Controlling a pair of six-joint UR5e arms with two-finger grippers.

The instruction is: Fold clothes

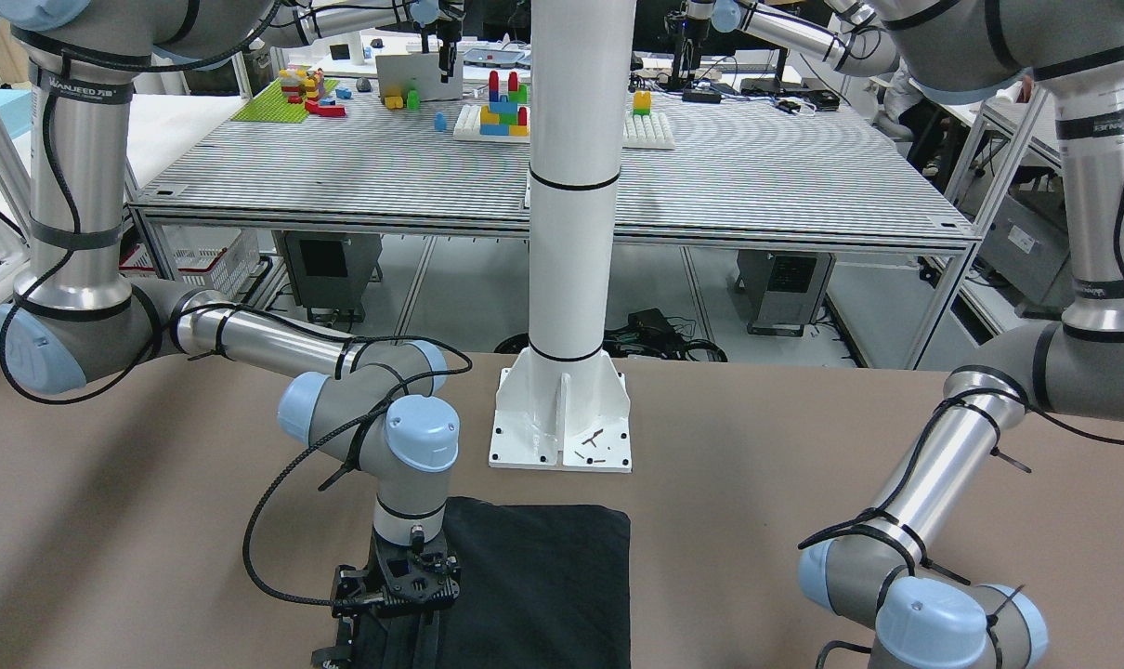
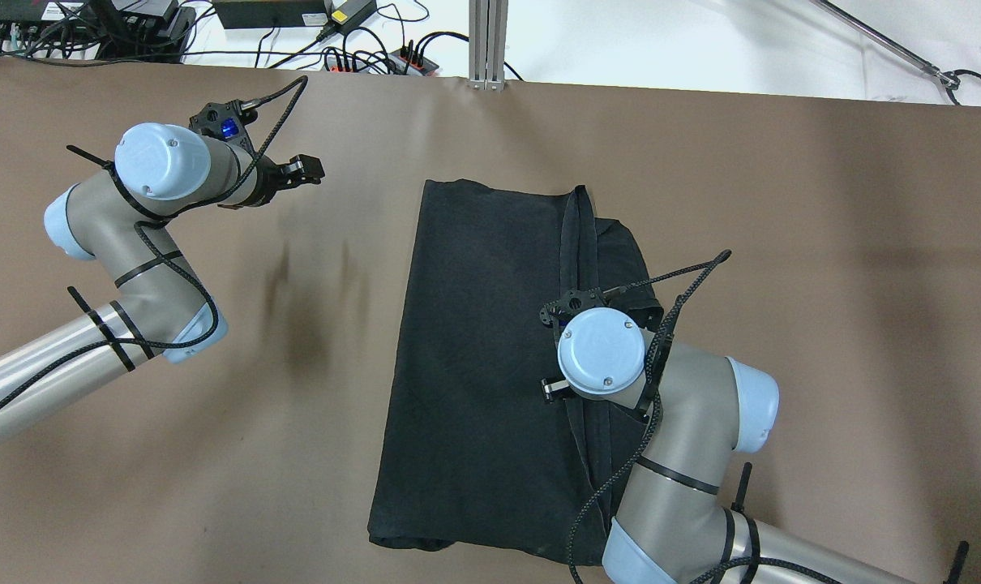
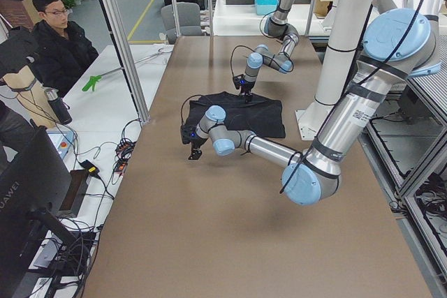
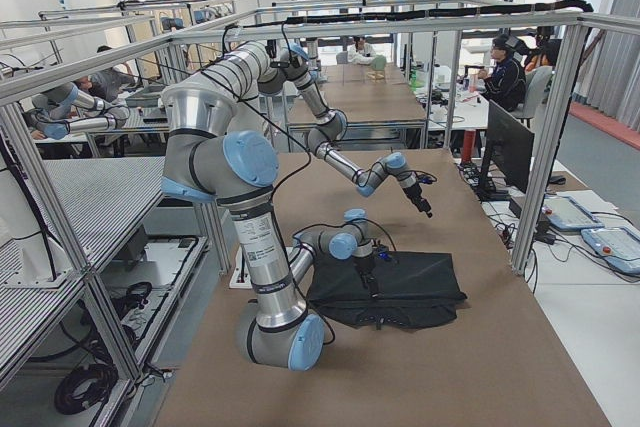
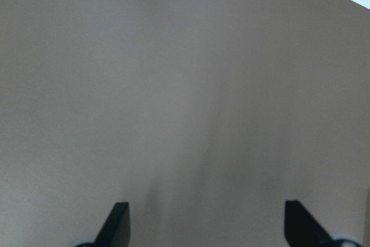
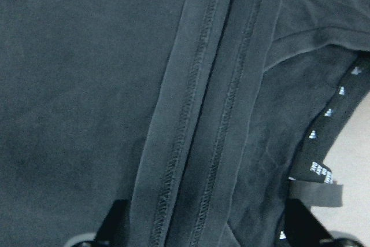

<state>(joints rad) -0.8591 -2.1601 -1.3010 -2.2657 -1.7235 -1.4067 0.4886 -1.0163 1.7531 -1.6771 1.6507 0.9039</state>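
Note:
The clothes are one black garment [image 2: 474, 349] lying flat on the brown table as a long rectangle, with two stitched hems [image 6: 202, 114] running along its right part. A black neck tape with small white marks [image 6: 332, 111] shows at the garment's edge. My right gripper [image 6: 205, 224] points straight down over those hems, open, with nothing between its fingertips [image 6: 115, 224]. From overhead, my right wrist [image 2: 604, 349] covers it. My left gripper [image 2: 308, 169] hovers open over bare table well to the garment's left, and its wrist view shows only the tabletop [image 5: 185, 85].
The white pillar's base [image 1: 562, 418] is bolted to the table just behind the garment. Cables and power strips [image 2: 336, 57] line the table's far edge. A seated person [image 3: 59, 43] is beyond that edge. Another table behind the robot holds toy bricks [image 1: 497, 111].

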